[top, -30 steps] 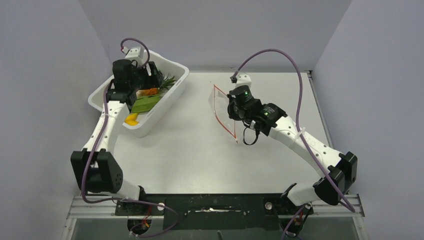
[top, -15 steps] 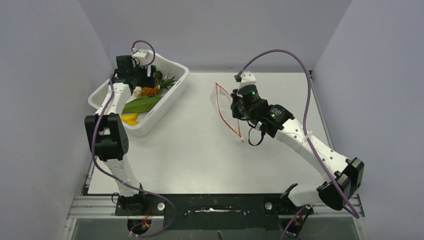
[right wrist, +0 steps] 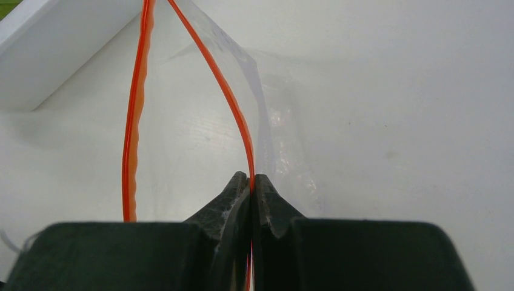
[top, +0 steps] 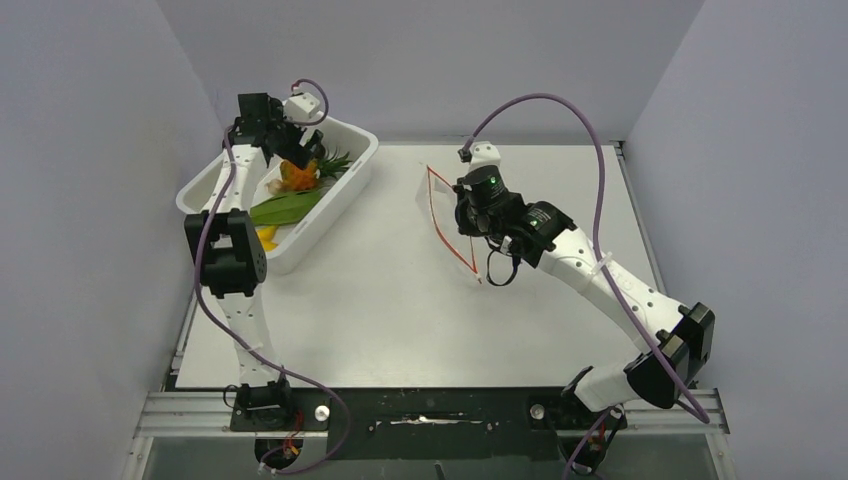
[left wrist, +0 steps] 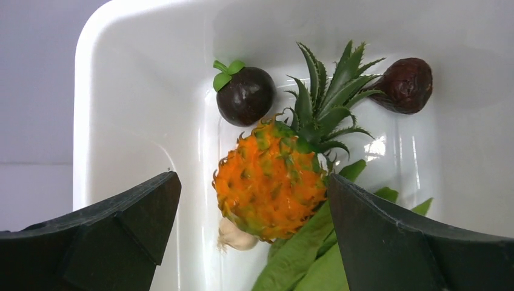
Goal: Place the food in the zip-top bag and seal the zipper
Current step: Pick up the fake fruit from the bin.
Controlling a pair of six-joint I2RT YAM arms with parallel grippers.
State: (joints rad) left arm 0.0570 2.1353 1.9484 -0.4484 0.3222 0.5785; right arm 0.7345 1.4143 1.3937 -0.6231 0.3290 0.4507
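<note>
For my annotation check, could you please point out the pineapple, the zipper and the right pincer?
pineapple [left wrist: 270, 182], left wrist view, on its orange body.
zipper [right wrist: 134, 109], right wrist view, on the left red strip.
right pincer [right wrist: 251, 179], right wrist view, between its shut fingertips.

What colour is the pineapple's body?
The pineapple is orange flecked with green; clearest in the left wrist view.

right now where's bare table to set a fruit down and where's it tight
Widest bare table lies between the white tub and the zip-top bag, running to the near edge. A smaller patch sits right of the right arm. Crowded: inside the tub around the pineapple, and at the bag pinched by the right gripper.
</note>
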